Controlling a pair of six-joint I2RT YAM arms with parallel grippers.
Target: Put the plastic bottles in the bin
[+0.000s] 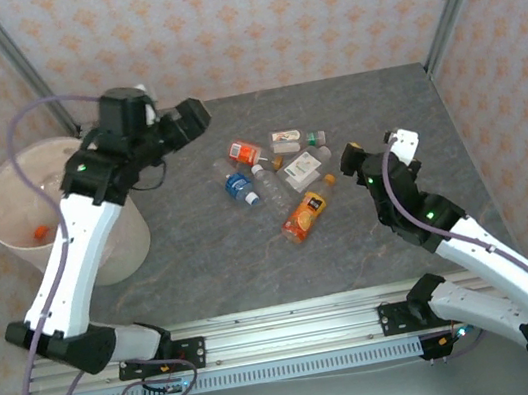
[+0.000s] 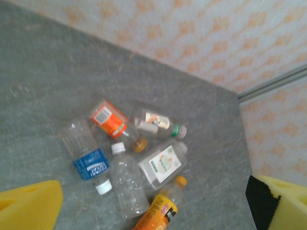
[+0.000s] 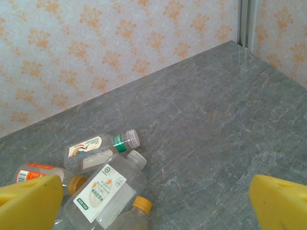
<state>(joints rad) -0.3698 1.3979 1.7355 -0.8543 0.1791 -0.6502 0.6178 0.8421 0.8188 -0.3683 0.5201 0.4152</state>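
The left gripper hovers with fingers wide apart, empty. The bottles lie heaped just ahead of it, and the bin stands behind it. The right gripper, also spread and empty, has the heap ahead to its left.

Top camera high behind the arm bases, looking down on the whole counter, left wrist view angled down over the plastic bottles, right wrist view lower, closer, sharing those bottles
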